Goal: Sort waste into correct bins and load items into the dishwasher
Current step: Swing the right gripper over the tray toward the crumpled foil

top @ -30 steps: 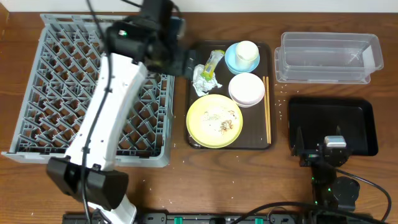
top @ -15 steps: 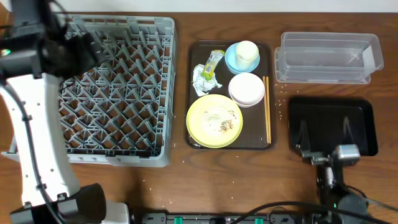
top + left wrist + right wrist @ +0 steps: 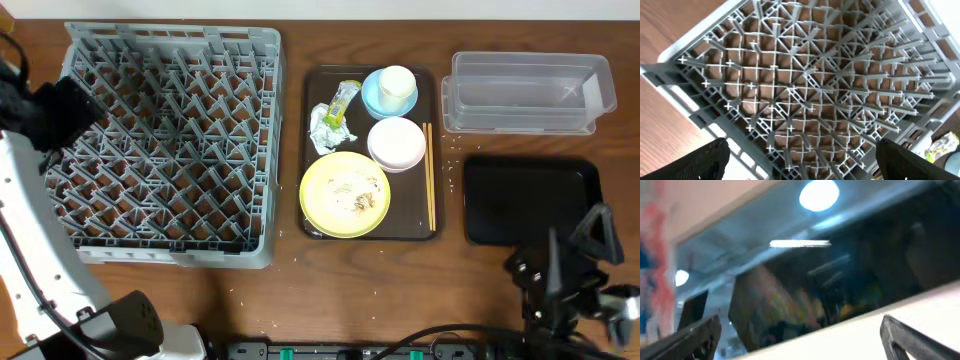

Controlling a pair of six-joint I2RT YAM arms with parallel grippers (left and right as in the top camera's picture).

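The grey dishwasher rack [image 3: 160,140] fills the left of the table. On the brown serving tray [image 3: 310,160] lie the yellow-green wrapper [image 3: 346,100] and the paper wad [image 3: 328,130]. The tray also holds the white cup [image 3: 397,83] inside the light blue bowl [image 3: 370,97], the white bowl [image 3: 397,143], and the yellow plate [image 3: 335,205] with crumbs [image 3: 360,200]. The clear tub [image 3: 528,92] and black tray [image 3: 530,200] stand at right. My left gripper [image 3: 70,108] hangs open over the rack's left edge, and its wrist view shows the rack [image 3: 805,75]. My right gripper [image 3: 575,250] is open near the front right and tilted upward.
Wooden chopsticks [image 3: 431,175] lie along the serving tray's right side. A few crumbs [image 3: 452,160] dot the table between the serving tray and the black tray. The right wrist view shows only blurred room and ceiling lights [image 3: 818,194].
My left arm has swung from the serving tray's left edge across the rack to its left side. My right gripper has risen, shifted a little to the right and tipped upward.
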